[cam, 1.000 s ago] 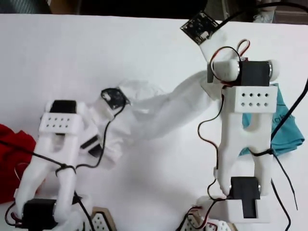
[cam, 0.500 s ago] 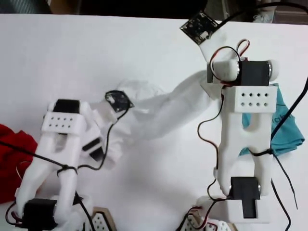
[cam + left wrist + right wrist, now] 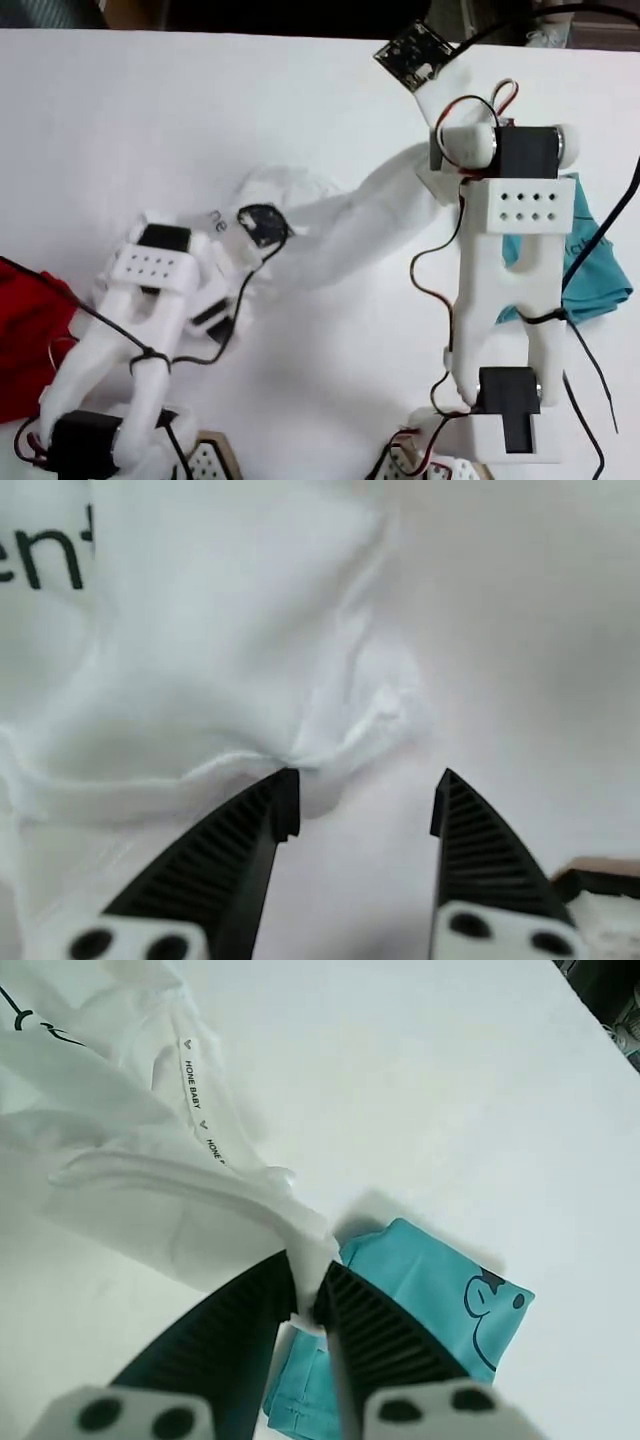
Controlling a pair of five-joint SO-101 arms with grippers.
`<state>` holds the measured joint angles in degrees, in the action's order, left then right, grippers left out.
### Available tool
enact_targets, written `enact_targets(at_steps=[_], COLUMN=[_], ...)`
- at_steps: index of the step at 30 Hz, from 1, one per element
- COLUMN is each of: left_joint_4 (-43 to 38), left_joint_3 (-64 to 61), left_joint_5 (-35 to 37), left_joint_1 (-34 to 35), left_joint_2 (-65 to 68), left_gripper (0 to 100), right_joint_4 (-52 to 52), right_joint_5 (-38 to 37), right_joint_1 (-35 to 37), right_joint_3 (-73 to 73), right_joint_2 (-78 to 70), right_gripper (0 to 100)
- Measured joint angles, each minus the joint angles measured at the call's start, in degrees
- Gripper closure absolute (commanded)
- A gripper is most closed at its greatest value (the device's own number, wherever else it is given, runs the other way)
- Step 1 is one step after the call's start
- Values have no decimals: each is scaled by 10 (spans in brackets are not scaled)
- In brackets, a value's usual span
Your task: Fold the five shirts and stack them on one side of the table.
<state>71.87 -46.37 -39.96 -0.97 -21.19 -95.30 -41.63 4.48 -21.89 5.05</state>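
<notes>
The right end effector (image 3: 308, 1290) pinches an edge of the white shirt (image 3: 150, 1160) between its black ribbed fingers (image 3: 240, 1325), closed tight on the cloth. The rest of the shirt lies crumpled on the white tabletop (image 3: 400, 1090), with a strip of small dark lettering along one fold. Just beside the pinch lies a folded teal shirt (image 3: 430, 1290), a cartoon face printed near its corner.

White counter (image 3: 150, 120): plain matte top, evenly lit. Beyond counter's far edge: dark strip of room (image 3: 300, 14), contents not resolvable. Grey ribbed item (image 3: 40, 12) past counter's far left corner. Small light-wood block (image 3: 224, 452) at counter's near edge.
</notes>
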Motion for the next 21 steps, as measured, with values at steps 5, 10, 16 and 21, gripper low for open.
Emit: enact_targets(at_steps=[5,10,16,21], left_joint_4=[-58,-82,-83,-83], left_joint_3=[-2,-3,-3,-3], left_joint_5=[31,33,33,33], left_joint_1=[0,0,0,0], left_joint_2=[0,0,0,0], left_gripper=[767,767,887,972], right_joint_4=[0,0,0,0], right_joint_5=[0,0,0,0], right_joint_1=[0,0,0,0], right_joint_3=[0,0,0,0], right_joint_2=[0,0,0,0], right_gripper=[978,978,978,978])
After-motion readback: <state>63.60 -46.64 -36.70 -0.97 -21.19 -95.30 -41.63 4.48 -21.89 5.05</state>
